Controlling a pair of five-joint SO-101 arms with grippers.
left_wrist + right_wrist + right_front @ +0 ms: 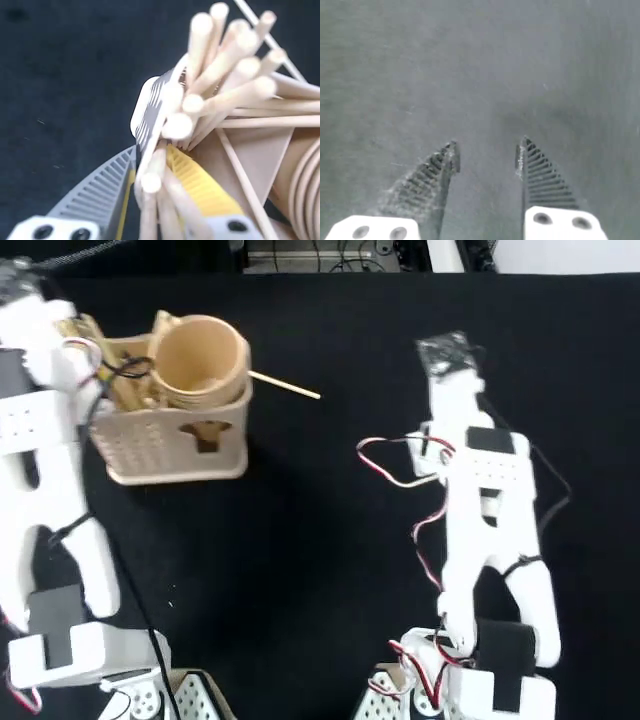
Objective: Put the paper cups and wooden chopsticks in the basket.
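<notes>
Standing on end in a loose bundle, the wooden chopsticks [225, 60] fill the corner of the basket [170, 450] at the far left of the table [300, 560], beside the stacked paper cups [200, 355] nested in it. One chopstick [285, 387] lies outside, partly behind the basket, pointing toward the middle of the table. The sticks are probably light, stiff and smooth, so they would likely roll or fan apart in a weak pinch. A hold across several at mid-length looks safer than one at the tips. The cups are thin-walled and would crush easily, so the rim is the better place to grip them.

The left gripper [152, 155] sits at the basket's edge with its jaws drawn narrow. The perforated wall is pinched between them, with a few chopsticks just beside. The right gripper [485, 152] hangs well apart over bare table, its jaws spread and holding nothing.
</notes>
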